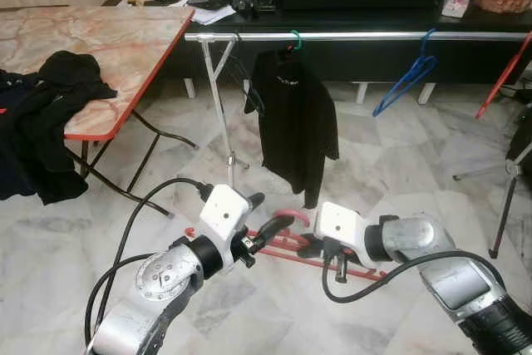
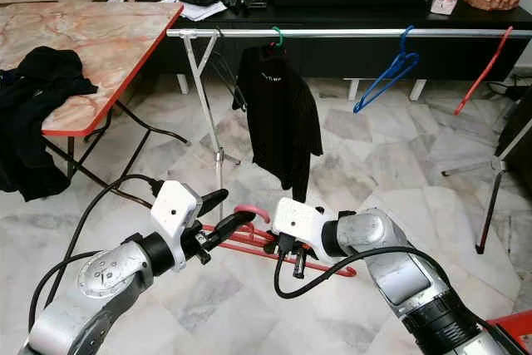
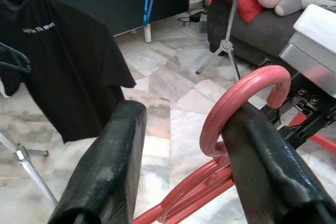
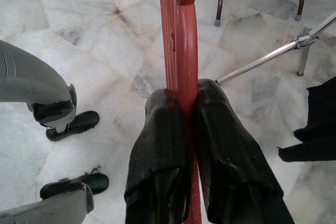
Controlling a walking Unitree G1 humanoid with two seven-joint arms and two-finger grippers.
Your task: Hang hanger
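Marble floor (image 1: 391, 164) spreads ahead of both grippers, and beyond them a silver clothes rail (image 1: 357, 36) runs crosswise on thin metal legs. On that rail, straight ahead of the grippers, a black T-shirt (image 1: 293, 122) hangs from a green-hooked hanger. Further toward the right gripper's side hang a blue hanger (image 1: 407, 79) and, at the edge, a red one (image 1: 503, 76). Off to the left gripper's side stands a marble-patterned table (image 1: 108, 43) with a red rim and dark clothing (image 1: 46, 118) heaped over its near edge. A dark TV cabinet (image 1: 349, 56) sits behind the rail.

The pink-red hanger (image 2: 249, 234) is held in the air between the two grippers, low in front of the robot. Its long bar lies roughly level, running from the left gripper's side across to the right gripper's side, with the hook curving up at the middle.

The right gripper (image 4: 181, 145) has its two black fingers pressed tight on the hanger's bars. The left gripper (image 3: 178, 150) stands moderately spread; the hook curls over the top of one finger (image 3: 262, 150) and touches it, while the other finger (image 3: 113, 156) is apart from the hanger.
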